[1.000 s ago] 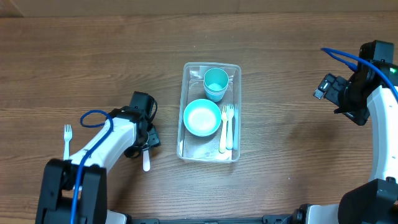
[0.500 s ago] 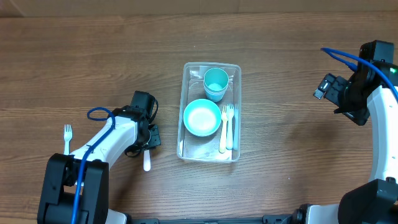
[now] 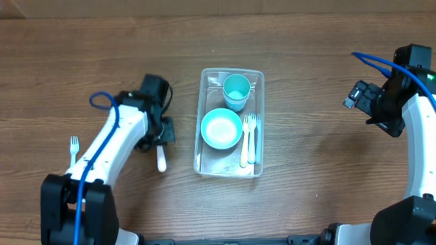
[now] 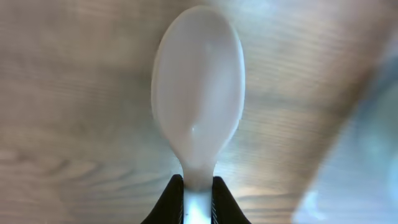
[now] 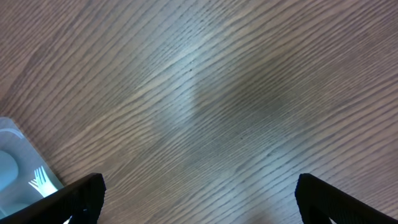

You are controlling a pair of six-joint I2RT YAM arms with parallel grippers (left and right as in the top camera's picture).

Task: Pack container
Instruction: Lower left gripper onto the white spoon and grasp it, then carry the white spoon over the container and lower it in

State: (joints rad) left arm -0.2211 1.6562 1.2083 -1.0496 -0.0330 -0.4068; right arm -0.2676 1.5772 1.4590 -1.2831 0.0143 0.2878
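container (image 3: 219, 163): mid-worktop (image 3: 320, 170), between the arms; holds a teal cup (image 3: 236, 90), a light-blue bowl (image 3: 221, 128) and two pale forks (image 3: 248, 139) side by side
left pincer (image 4: 198, 194): pinching a white spoon (image 4: 199, 106) by its handle; just left of the container
right pincer (image 5: 199, 199): spread wide above the wood; well right of the container
stray fork (image 3: 73, 150): on the worktop, far left

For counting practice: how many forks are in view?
3. A fork and a second fork lie in the container, right of the bowl; the third fork lies on the table, far left.
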